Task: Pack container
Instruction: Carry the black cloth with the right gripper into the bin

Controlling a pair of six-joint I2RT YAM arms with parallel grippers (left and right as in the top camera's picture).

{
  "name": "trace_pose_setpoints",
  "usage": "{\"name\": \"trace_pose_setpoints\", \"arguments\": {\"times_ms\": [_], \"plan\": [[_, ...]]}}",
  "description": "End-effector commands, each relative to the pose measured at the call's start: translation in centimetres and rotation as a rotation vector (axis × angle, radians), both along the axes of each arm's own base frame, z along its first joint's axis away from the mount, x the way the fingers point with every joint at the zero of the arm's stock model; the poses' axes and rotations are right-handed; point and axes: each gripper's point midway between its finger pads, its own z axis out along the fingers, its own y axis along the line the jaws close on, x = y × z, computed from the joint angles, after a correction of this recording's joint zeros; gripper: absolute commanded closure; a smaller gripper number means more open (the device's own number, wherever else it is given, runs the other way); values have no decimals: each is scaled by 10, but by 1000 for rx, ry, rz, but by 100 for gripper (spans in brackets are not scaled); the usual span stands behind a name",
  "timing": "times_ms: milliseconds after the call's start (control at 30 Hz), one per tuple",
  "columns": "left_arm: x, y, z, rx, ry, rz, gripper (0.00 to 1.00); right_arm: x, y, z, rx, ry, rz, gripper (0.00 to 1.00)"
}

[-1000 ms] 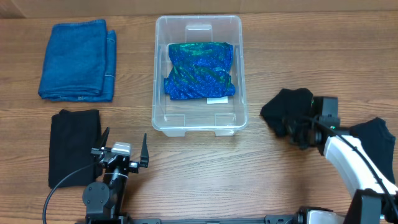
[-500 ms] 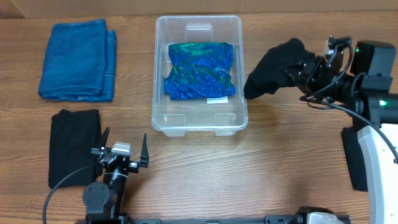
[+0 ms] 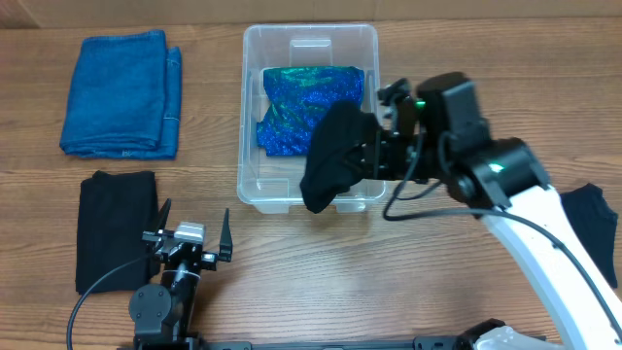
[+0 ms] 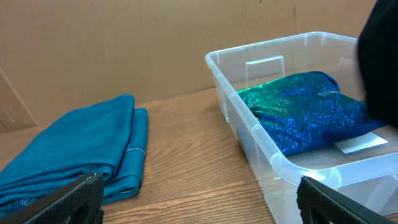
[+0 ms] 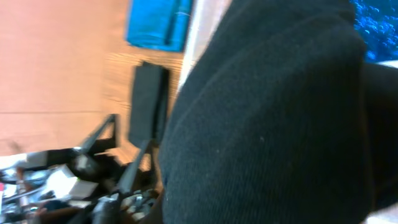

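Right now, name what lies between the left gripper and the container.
Between the left gripper and the container lies only bare wooden table, shown in the overhead view.

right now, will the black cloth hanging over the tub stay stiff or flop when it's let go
Probably floppy: the black cloth droops in a loose bunch over the rim of the container. Likely light too: its knit surface looks soft in the right wrist view, so it should slump rather than bounce.

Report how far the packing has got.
Done: a sparkly blue-green cloth lies in the container. In hand: the right gripper, shut on a black garment, holds it over the container's near right corner. Left: the folded blue towel, the folded black cloth and another black piece lie outside; the left gripper is open.
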Motion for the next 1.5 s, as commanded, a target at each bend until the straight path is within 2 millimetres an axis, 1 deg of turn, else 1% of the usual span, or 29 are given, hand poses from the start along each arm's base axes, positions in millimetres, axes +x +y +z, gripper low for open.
{"name": "trace_pose_setpoints", "arguments": {"times_ms": [0, 33, 100, 133, 167, 200, 267, 333, 367, 467, 500, 600, 667, 733, 767, 833, 867, 900, 967, 1033, 1100, 1233, 1267, 1333, 1367, 1400, 1433, 1467], "plan": [[0, 2, 0, 14, -5, 8, 0, 30, -4, -33, -145, -21, -38, 96], [0, 2, 0, 14, -5, 8, 0, 36, -7, -44, -181, -12, -52, 96], [0, 2, 0, 14, -5, 8, 0, 44, -11, -59, -237, -13, -61, 96], [0, 2, 0, 14, -5, 8, 0, 48, -16, -65, -271, -16, -80, 96], [0, 2, 0, 14, -5, 8, 0, 52, -20, -66, -303, -41, -79, 96], [0, 2, 0, 14, -5, 8, 0, 56, -26, -66, -334, -61, -99, 96], [0, 2, 0, 14, -5, 8, 0, 63, -35, -57, -378, -89, -135, 96], [0, 2, 0, 14, -5, 8, 0, 67, -41, -46, -409, -119, -149, 96], [0, 2, 0, 14, -5, 8, 0, 67, -42, -44, -420, -121, -154, 96], [0, 2, 0, 14, -5, 8, 0, 59, -42, -51, -439, -90, -137, 96], [0, 2, 0, 14, -5, 8, 0, 55, -39, -52, -443, -82, -124, 96], [0, 2, 0, 14, -5, 8, 0, 48, -25, -57, -448, -81, -82, 96], [0, 2, 0, 14, -5, 8, 0, 42, -10, -69, -461, -60, -44, 96], [0, 2, 0, 14, -5, 8, 0, 36, 5, -91, -490, -18, 1, 96], [0, 2, 0, 14, -5, 8, 0, 35, 10, -99, -499, -3, 13, 96], [0, 2, 0, 14, -5, 8, 0, 30, 25, -125, -522, 41, 50, 96], [0, 2, 0, 14, -5, 8, 0, 28, 32, -131, -522, 48, 67, 96], [0, 2, 0, 14, -5, 8, 0, 26, 43, -139, -511, 53, 94, 96], [0, 2, 0, 14, -5, 8, 0, 22, 62, -142, -459, 52, 133, 96], [0, 2, 0, 14, -5, 8, 0, 17, 91, -132, -328, 60, 173, 96], [0, 2, 0, 14, -5, 8, 0, 15, 103, -125, -260, 61, 201, 96], [0, 2, 0, 14, -5, 8, 0, 15, 118, -115, -176, 68, 204, 96], [0, 2, 0, 14, -5, 8, 0, 16, 119, -115, -173, 62, 203, 92], [0, 2, 0, 14, -5, 8, 0, 17, 119, -115, -171, 58, 203, 74], [0, 2, 0, 14, -5, 8, 0, 17, 119, -116, -172, 61, 203, 48], [0, 2, 0, 14, -5, 8, 0, 17, 119, -116, -172, 61, 203, 33], [0, 2, 0, 14, -5, 8, 0, 17, 119, -116, -174, 59, 201, 14], [0, 2, 0, 14, -5, 8, 0, 18, 118, -116, -179, 56, 197, 4]]}}
